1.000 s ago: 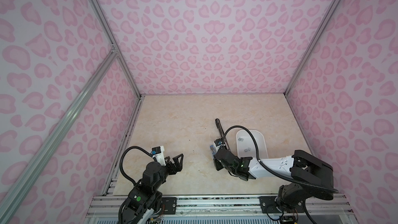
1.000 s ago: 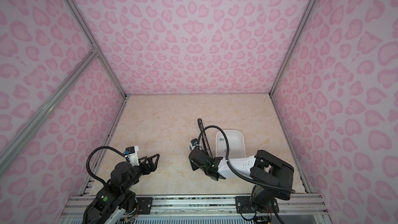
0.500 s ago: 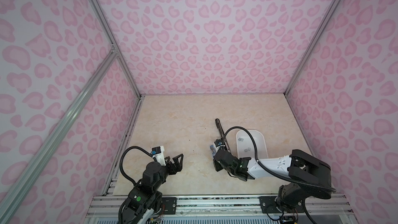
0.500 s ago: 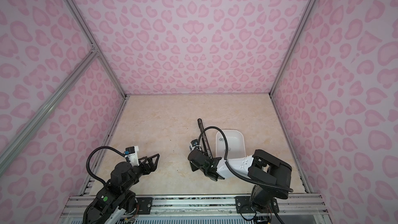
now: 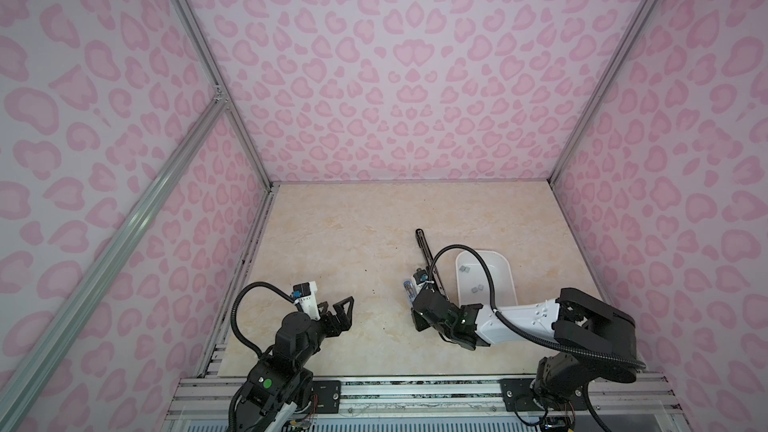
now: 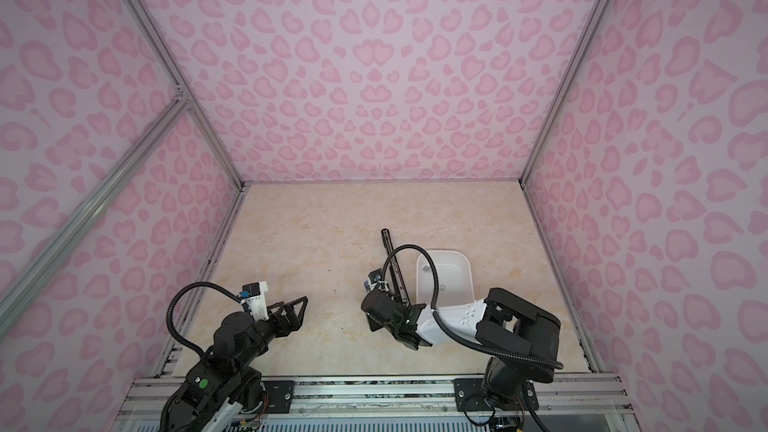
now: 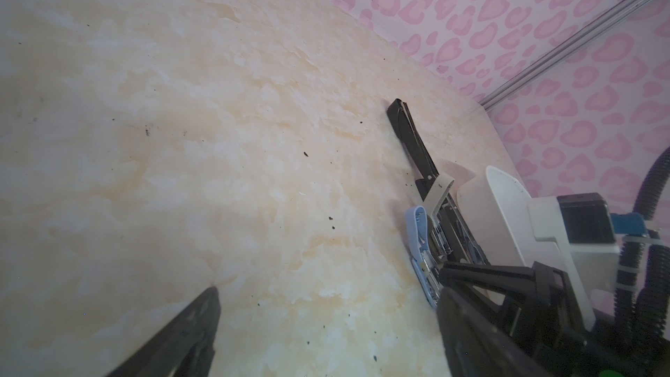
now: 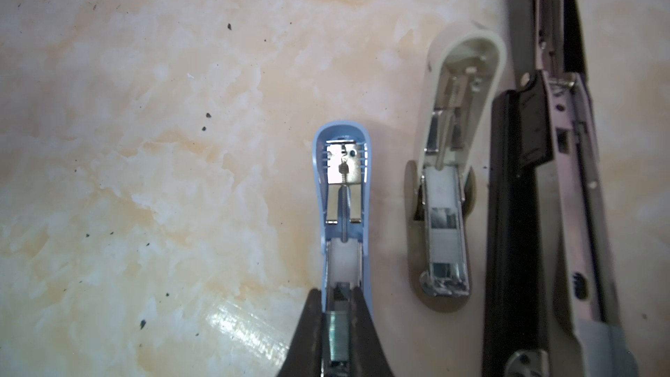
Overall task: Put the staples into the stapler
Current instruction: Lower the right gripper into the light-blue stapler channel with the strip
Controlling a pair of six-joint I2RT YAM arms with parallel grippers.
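Camera placement
The desk [image 5: 353, 243] is overlooked from above in both top views; wrist views are held close.

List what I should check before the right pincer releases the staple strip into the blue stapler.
1. Grip of right pincer on staple strip: ok, shut on it.
2. Lid of blue stapler open, channel exposed: ok.
3. Strip lined up along the channel: ok.
4. Strip fully seated in the channel: cannot tell.
5. Position of left pincer, open and apart from the blue stapler: ok.
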